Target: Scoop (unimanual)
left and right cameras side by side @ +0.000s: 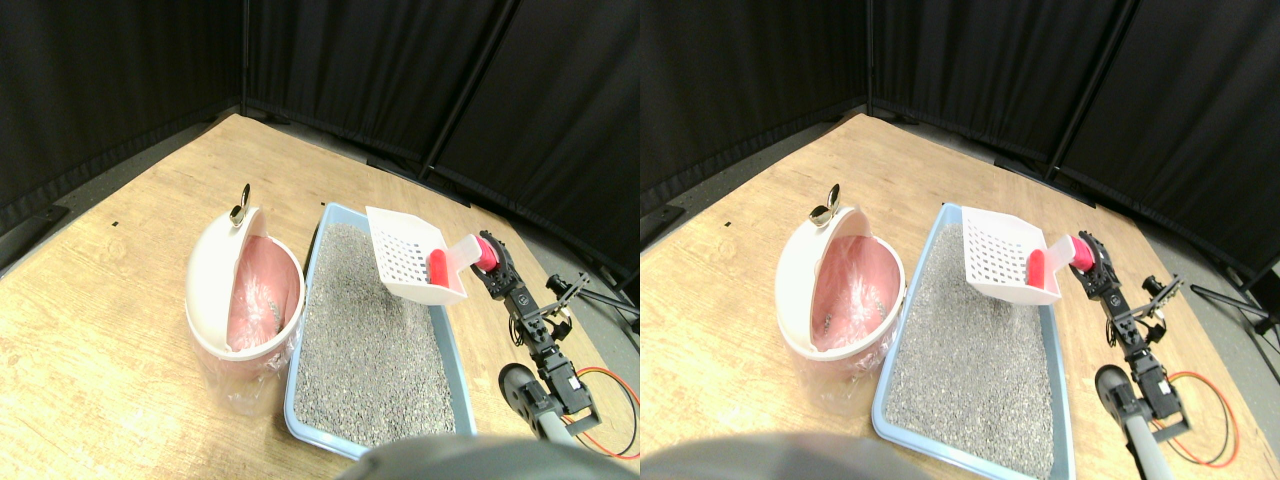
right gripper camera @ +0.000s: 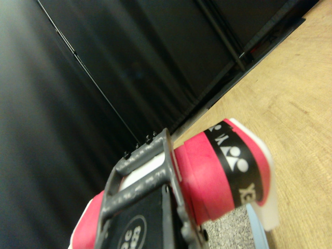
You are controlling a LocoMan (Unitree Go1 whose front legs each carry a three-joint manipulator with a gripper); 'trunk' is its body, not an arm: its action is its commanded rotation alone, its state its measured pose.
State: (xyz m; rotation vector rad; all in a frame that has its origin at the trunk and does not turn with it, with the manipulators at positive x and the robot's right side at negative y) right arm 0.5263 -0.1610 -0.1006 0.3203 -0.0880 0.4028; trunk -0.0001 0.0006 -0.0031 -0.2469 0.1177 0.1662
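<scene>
Holding the white slotted scoop [left and right cameras side by side: 408, 256] by its red-wrapped handle [left and right cameras side by side: 484, 254], the right gripper [left and right cameras side by side: 495, 268] is pinching that handle firmly; in the wrist view the dark jaw frame [right gripper camera: 148, 179] is lying against the red wrap [right gripper camera: 218, 174] with the handle's white end jutting past it. The scoop is hanging raised above the far right corner of the blue litter tray [left and right cameras side by side: 450, 345], its pan tilted and facing the camera, clear of the grey litter [left and right cameras side by side: 365, 335] that is filling the tray. A red part of the scoop is showing near the handle end. The white bin [left and right cameras side by side: 215, 275] with a pink liner [left and right cameras side by side: 262, 290] is standing just beside the tray's left edge on the wooden table top, its swing lid tipped open.

Judging from this, the scoop is lifted, and the pan is empty.
</scene>
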